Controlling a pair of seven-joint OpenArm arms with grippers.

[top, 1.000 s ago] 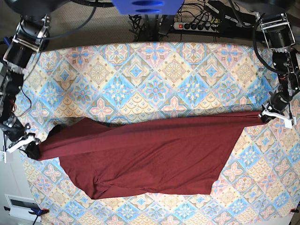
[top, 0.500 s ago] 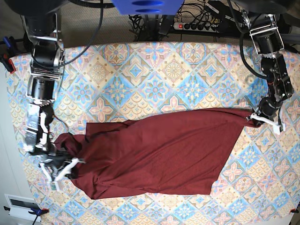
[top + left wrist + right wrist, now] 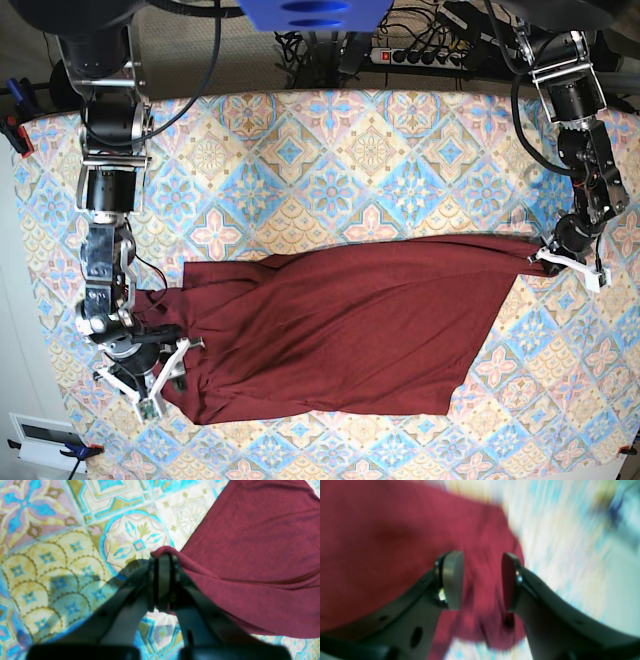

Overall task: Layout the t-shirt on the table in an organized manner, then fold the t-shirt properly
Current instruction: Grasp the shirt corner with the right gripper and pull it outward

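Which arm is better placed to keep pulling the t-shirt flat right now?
The left. Its gripper is shut on a corner of the t-shirt, while the right gripper is open over the cloth, gripping nothing.

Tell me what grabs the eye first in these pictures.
The dark red t-shirt dominates, spread wide across the near half of the table with its pastel diamond-tile cloth. At the base view's right edge, the left pincer is shut on the shirt's corner. At the left, the right pincer stands open over the other end of the fabric.
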